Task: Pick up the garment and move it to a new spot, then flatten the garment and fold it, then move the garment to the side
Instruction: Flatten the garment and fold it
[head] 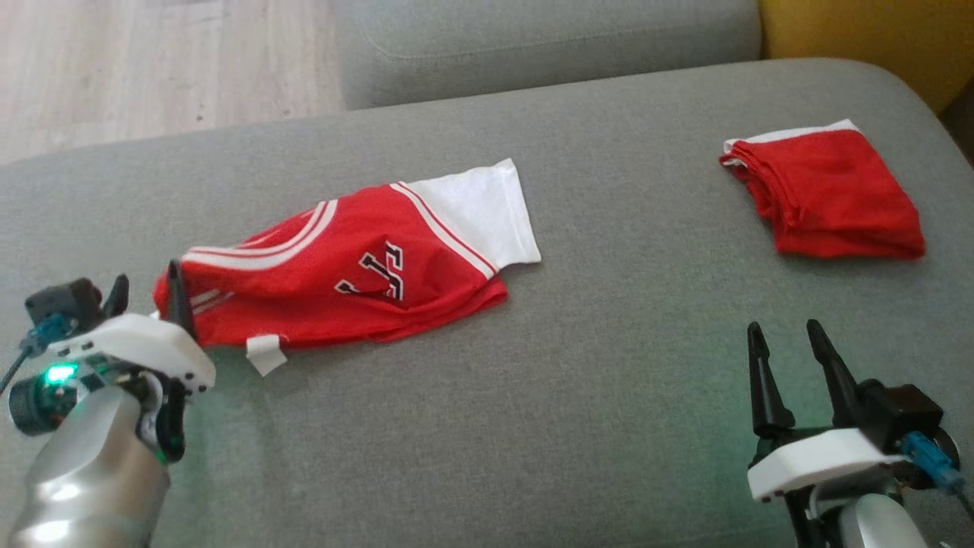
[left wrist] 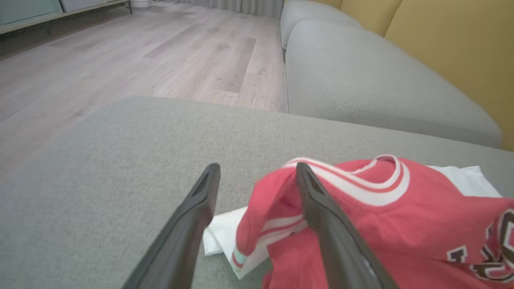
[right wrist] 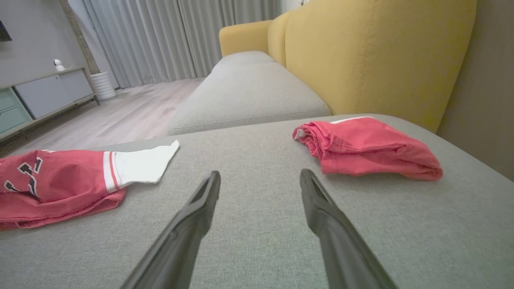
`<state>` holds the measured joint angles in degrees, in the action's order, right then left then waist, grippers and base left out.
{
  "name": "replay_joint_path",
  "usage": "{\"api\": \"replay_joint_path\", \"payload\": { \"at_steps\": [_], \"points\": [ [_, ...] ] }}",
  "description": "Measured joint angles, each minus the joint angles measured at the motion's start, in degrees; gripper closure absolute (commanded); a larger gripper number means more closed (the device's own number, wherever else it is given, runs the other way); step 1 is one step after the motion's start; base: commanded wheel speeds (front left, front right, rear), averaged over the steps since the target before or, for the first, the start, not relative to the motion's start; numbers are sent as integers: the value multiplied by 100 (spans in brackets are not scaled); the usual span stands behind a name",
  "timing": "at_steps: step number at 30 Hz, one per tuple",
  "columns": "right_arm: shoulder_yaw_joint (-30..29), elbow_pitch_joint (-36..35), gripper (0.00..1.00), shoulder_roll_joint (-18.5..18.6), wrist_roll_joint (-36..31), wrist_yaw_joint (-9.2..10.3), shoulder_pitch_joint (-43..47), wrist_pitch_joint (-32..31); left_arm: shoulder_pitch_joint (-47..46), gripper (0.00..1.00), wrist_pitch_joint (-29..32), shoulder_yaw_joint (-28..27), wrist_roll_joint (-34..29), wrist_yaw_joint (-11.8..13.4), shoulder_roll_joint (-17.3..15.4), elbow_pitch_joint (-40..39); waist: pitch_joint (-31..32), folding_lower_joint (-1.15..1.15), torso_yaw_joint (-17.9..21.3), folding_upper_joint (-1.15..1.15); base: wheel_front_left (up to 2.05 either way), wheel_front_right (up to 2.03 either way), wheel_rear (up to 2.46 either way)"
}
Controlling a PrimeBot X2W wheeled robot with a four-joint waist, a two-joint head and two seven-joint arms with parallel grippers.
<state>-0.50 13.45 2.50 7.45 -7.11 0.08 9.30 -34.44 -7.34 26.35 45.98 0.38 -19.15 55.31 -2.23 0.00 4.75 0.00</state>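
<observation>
The cushion [head: 609,380] is a broad, rounded slab of coarse grey weave, with a second grey seat behind it, a smooth yellow backrest [right wrist: 381,52] and pale wood-plank floor [left wrist: 120,60] beyond. The jersey [head: 342,266] lies on the left half of the cushion, folded into a long, slightly rumpled strip. It is thin, shiny red fabric with white stripes at the collar, a white sleeve sticking out at the far end and dark outlined lettering on top. A small white tag pokes out at its near edge. Well to the right sits a second red cloth [head: 829,194], folded into a thick, soft wad with a white edge.

The left gripper [head: 148,285] is at the jersey's collar end, fingers spread, one over the red fabric. The right gripper [head: 784,331] hangs over bare cushion, fingers apart and holding nothing.
</observation>
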Motion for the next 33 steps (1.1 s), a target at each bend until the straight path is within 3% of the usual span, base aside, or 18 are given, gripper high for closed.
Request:
{"api": "replay_joint_path", "payload": {
  "at_steps": [6, 15, 21, 27, 33],
  "points": [
    [-30, 1, 0, 0, -40, 0, 131, -24, -146, 0, -247, 167, -147, -231, -22, -256, 254, -1, -191, 0, 0, 0, 0],
    [-31, -66, 0, -1, -40, 0, 318, -60, -71, 0, -458, 635, -581, -266, 4, -1098, 481, -1, -461, 0, 0, 0, 0],
    [1, -155, 0, -1, -49, 0, 341, -133, 292, 0, -325, 1123, -766, -78, 568, -1567, 387, -1, -437, 0, 0, 0, 0],
    [68, -302, 0, -1, -99, 0, 330, -226, 346, 0, -114, 1460, -823, 19, 1167, -1490, 123, 0, -223, 0, 0, 0, 0],
    [75, -383, 0, -1, -148, 0, 175, -234, 248, 0, -73, 1466, -813, 30, 1281, -960, -216, 0, 99, 0, 0, 0, 0]
  ]
}}
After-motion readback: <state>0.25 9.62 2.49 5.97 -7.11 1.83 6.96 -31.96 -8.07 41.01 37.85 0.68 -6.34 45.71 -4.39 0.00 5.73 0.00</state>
